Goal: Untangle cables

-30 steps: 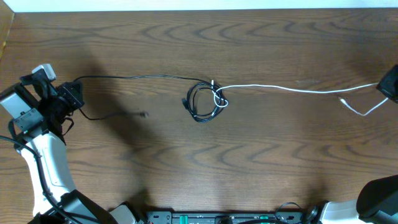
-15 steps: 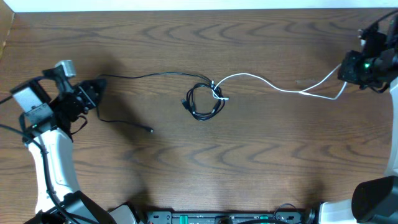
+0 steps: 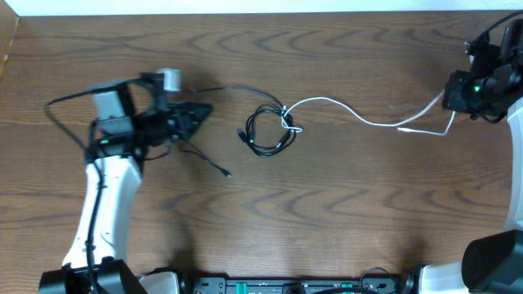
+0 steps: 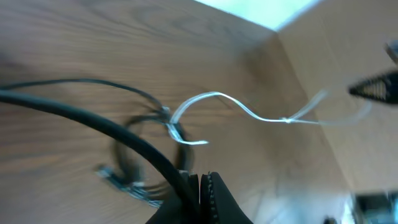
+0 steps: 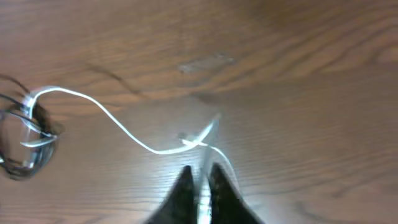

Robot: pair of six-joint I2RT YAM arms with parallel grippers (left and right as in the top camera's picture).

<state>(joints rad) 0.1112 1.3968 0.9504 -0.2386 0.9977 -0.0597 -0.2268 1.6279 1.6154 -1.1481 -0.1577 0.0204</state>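
A thin black cable (image 3: 265,135) lies coiled in a small tangle at the table's middle, knotted with a thin white cable (image 3: 351,114) that runs right. My left gripper (image 3: 204,112) is shut on the black cable (image 4: 81,109), left of the coil; a loose plug end (image 3: 226,173) trails below it. My right gripper (image 3: 449,96) at the far right is shut on the white cable (image 5: 124,127), which sags in a loop. The coil and knot show in the left wrist view (image 4: 171,127) and at the left edge of the right wrist view (image 5: 28,140).
The brown wooden table (image 3: 327,220) fills the view. A pale wall strip (image 3: 245,6) runs along the far edge. The arms' bases sit at the near edge.
My left gripper has swung right toward the coil, carrying the black cable, which has gone slack. My right gripper came in from the far right, and the white cable now sags in a curve.
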